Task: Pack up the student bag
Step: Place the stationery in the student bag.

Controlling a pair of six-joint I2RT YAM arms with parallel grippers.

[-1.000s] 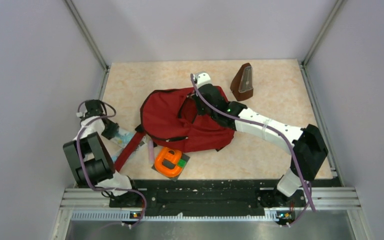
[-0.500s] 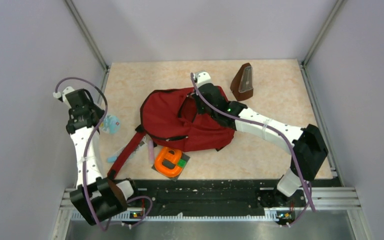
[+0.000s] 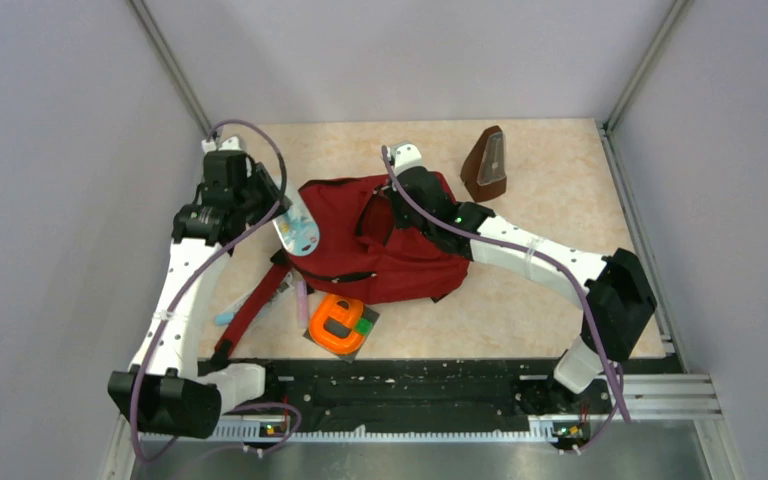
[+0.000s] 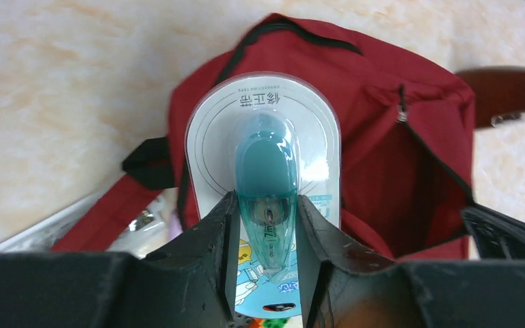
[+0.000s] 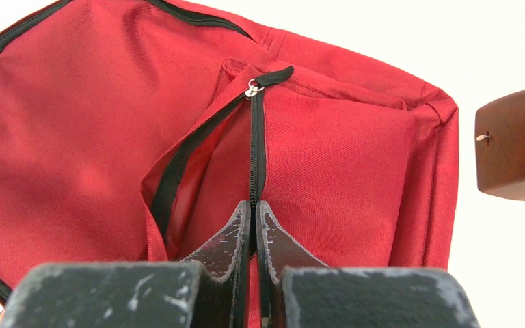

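The dark red student bag (image 3: 360, 240) lies in the middle of the table, its black zipper edge (image 5: 253, 147) lifted. My right gripper (image 5: 253, 205) is shut on that zipper edge at the bag's upper right (image 3: 400, 195). My left gripper (image 4: 265, 205) is shut on a packaged teal correction tape (image 4: 265, 164), a rounded white card with a clear blister. In the top view the pack (image 3: 296, 231) hangs over the bag's left edge, just right of the left gripper (image 3: 265, 200). In the left wrist view the student bag (image 4: 396, 157) spreads below the pack.
A brown pyramid-shaped metronome (image 3: 486, 164) stands at the back right. An orange tape dispenser (image 3: 337, 323) on a dark pad lies near the front edge. A red strap (image 3: 252, 305), a pink pen (image 3: 301, 298) and a blue item (image 3: 226, 317) lie left of it.
My left arm has swung from the front left up and to the right, carrying the correction tape pack to the bag's left edge. The right arm and bag have not moved.
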